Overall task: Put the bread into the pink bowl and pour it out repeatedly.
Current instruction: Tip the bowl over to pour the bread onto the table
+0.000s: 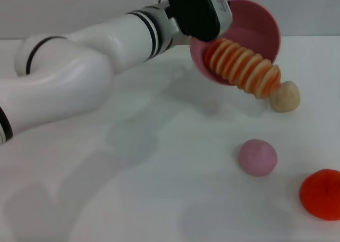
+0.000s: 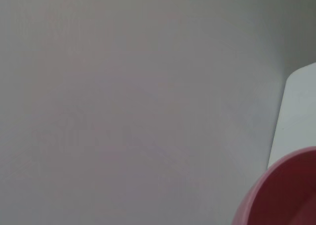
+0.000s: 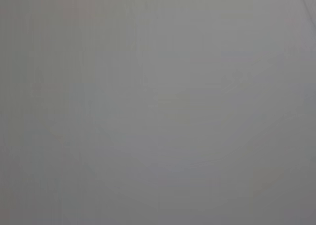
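The pink bowl (image 1: pixel 260 29) is held up at the far middle of the table, tipped steeply with its mouth facing me and to the right. The bread (image 1: pixel 244 67), striped orange and cream, lies across the bowl's lower rim, its right end sticking out and down toward the table. My left gripper (image 1: pixel 199 37) holds the bowl at its left rim; the black wrist housing hides the fingers. In the left wrist view only a part of the pink bowl (image 2: pixel 286 195) shows at a corner. My right gripper is out of view.
A small beige egg-shaped lump (image 1: pixel 285 97) sits on the white table (image 1: pixel 159 173) right under the bread's lower end. A pink ball (image 1: pixel 257 157) lies nearer to me, and a red fuzzy object (image 1: pixel 321 194) is at the right edge.
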Available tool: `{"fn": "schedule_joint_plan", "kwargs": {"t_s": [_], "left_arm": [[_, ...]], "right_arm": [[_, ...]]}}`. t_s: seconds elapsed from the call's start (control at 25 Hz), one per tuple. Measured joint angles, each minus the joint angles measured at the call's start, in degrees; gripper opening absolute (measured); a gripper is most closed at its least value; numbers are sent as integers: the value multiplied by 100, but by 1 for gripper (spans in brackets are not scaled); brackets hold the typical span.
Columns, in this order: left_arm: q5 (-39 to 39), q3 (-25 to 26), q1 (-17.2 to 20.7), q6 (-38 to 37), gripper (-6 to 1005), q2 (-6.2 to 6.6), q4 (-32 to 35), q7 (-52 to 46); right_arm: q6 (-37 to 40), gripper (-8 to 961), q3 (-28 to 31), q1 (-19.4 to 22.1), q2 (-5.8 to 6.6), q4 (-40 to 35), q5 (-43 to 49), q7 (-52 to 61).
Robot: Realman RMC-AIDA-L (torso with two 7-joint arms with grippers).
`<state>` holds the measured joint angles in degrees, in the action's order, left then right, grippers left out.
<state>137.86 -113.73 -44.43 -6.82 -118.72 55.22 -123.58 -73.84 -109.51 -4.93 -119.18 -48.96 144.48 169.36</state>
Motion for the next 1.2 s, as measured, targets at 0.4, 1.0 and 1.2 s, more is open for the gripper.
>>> {"fn": "schedule_joint_plan", "kwargs": {"t_s": [0.4, 1.0, 1.2], "left_arm": [[547, -310, 137, 494, 70, -7, 102, 39], [746, -809, 399, 1361, 71, -38, 130, 1630], [714, -927, 452, 1741, 72, -36, 78, 2165]], "right_arm": [[-63, 586, -105, -12, 0, -16, 0, 0], [-127, 585, -271, -82, 0, -35, 1, 0], [-132, 585, -339, -94, 0, -35, 1, 0]]}}
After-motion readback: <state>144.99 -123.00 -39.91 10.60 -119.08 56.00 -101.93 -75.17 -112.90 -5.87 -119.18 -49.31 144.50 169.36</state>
